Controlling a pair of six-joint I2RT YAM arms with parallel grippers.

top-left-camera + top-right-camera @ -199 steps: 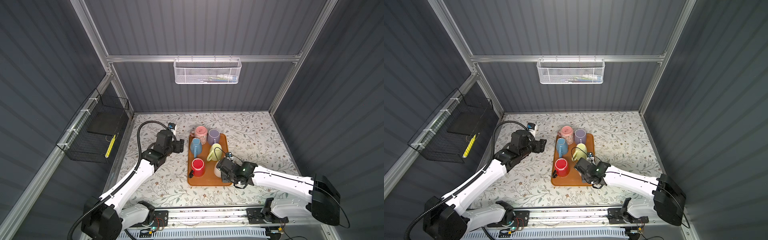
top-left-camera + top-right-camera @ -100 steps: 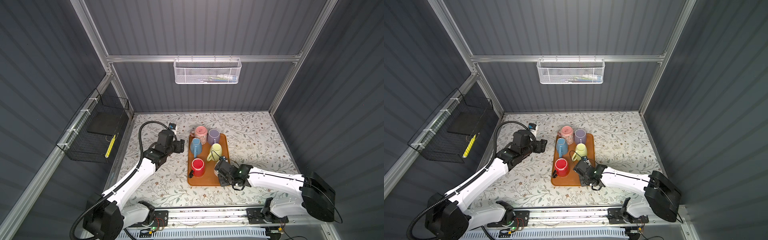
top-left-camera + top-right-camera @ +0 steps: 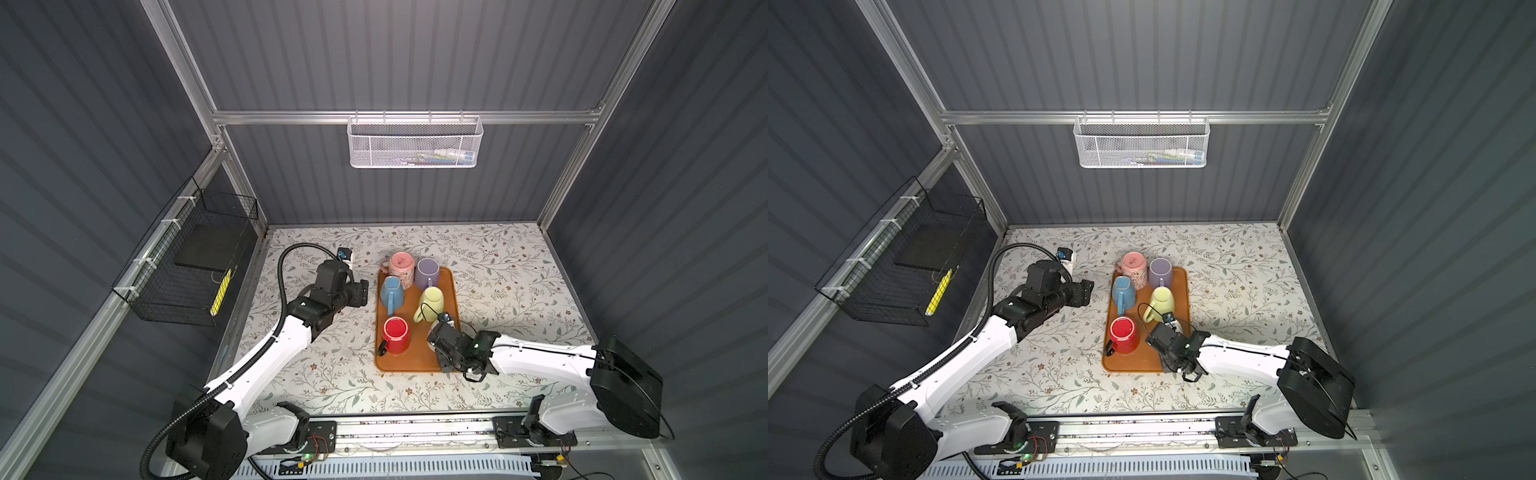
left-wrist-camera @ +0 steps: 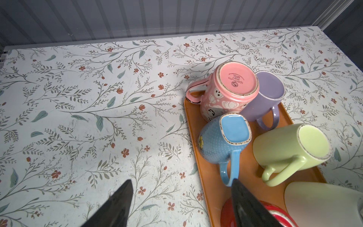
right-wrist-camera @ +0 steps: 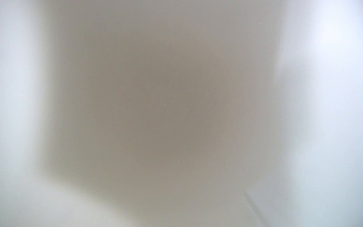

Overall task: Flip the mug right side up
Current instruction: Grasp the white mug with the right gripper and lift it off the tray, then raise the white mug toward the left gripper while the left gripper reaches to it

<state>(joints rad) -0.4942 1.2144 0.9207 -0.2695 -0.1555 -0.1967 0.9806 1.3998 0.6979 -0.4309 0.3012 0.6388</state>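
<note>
The white ceramic mug [image 4: 322, 202], at the orange plastic tray's [image 3: 409, 361] near right corner, shows plainly only in the left wrist view. The right gripper [image 3: 438, 338] sits over it, its grip impossible to tell; the left gripper [image 4: 181, 180] gapes.

Both top views look steeply down from high, sharing the whole bench [image 3: 519, 270]. Left wrist view faces the tray [image 4: 248, 173] closely; right wrist view is all blur.
</note>
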